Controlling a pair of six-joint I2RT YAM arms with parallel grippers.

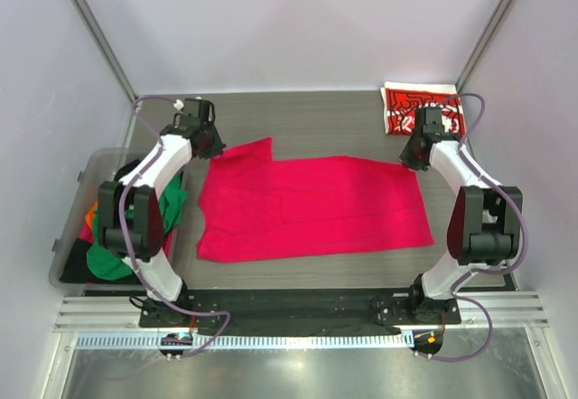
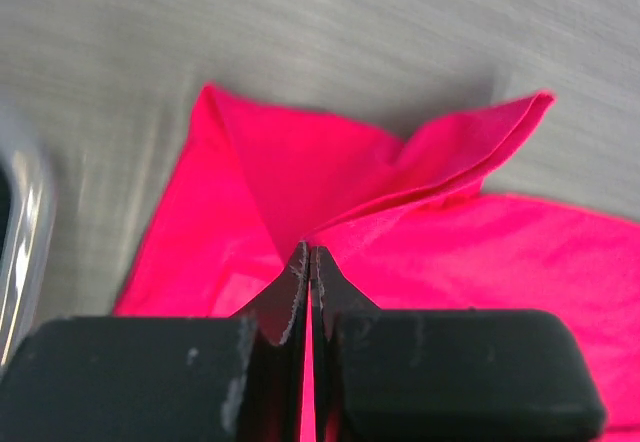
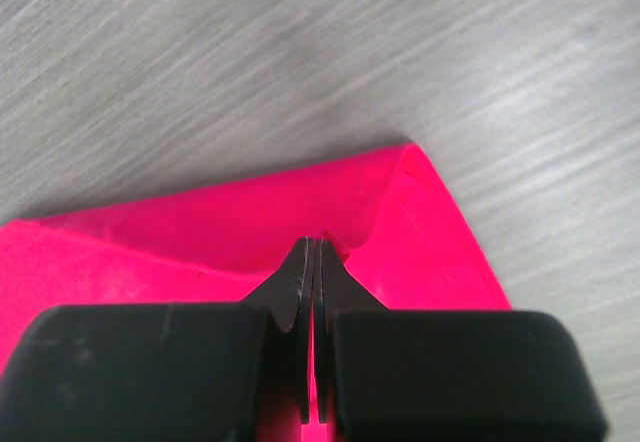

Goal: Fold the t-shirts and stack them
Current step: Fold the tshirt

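The left claw is pinched shut on the pink tee at its 10 o'clock corner. The right claw grips its 2 o'clock corner. The tee lies spread mid desk.

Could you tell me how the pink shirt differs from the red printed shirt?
The pink shirt is plain; the red shirt has white print. The pink shirt lies spread out mid-table; the red shirt sits folded small. The left tool and right tool pinch the pink shirt, not the red shirt. Both lie on the table.
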